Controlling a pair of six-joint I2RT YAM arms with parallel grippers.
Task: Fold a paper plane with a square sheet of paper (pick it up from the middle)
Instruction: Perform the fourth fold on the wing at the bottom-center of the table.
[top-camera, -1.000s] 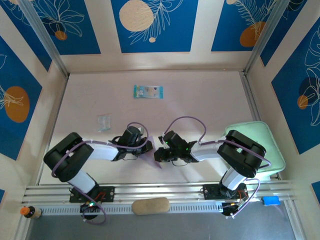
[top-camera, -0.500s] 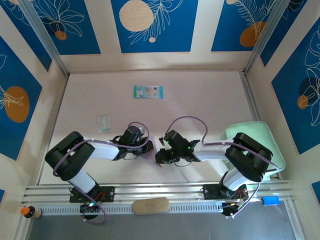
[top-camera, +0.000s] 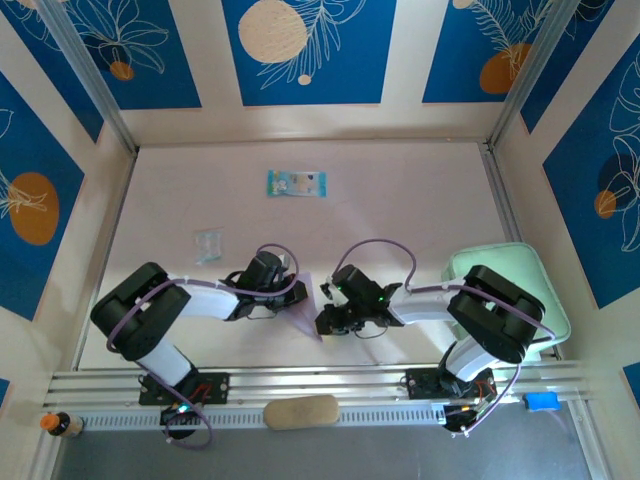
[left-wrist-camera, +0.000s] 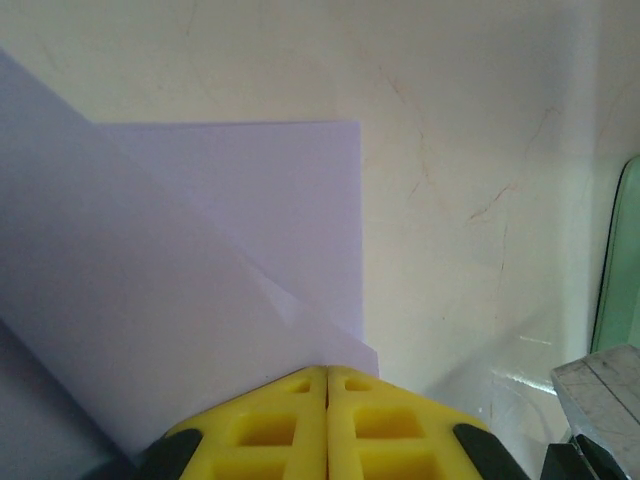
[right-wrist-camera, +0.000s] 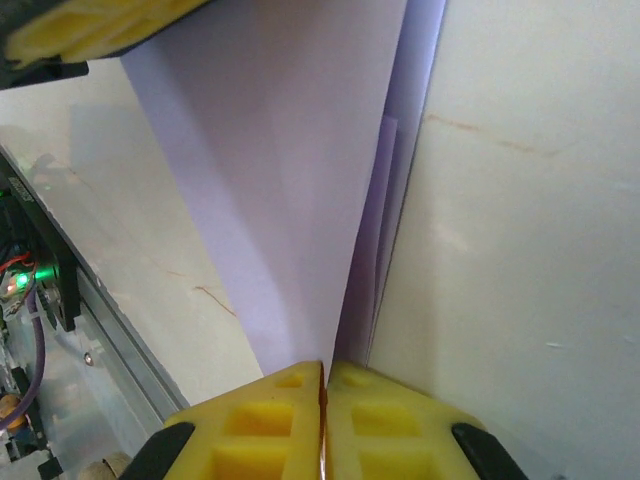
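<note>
The square sheet of paper (top-camera: 306, 304) is pale lilac and folded into overlapping layers. It lies near the table's front edge between the two grippers. My left gripper (top-camera: 289, 293) is at its left side, and in the left wrist view the yellow jaws (left-wrist-camera: 327, 368) are shut with a folded layer (left-wrist-camera: 200, 250) running into their tips. My right gripper (top-camera: 325, 319) is at the paper's near right corner. Its jaws (right-wrist-camera: 325, 364) are shut on a raised flap (right-wrist-camera: 290, 150). The left gripper's fingers (right-wrist-camera: 100, 25) hold the flap's far end.
A blue-green printed packet (top-camera: 296, 183) lies at the back middle and a small clear packet (top-camera: 208, 244) at the left. The mint-green tray (top-camera: 520, 275) stands right of the right arm, its edge (left-wrist-camera: 620, 260) in the left wrist view. The metal rail (top-camera: 320, 380) runs along the front.
My right gripper has shifted slightly toward the front edge, and more of the lilac paper shows between the two grippers. The left arm has barely moved.
</note>
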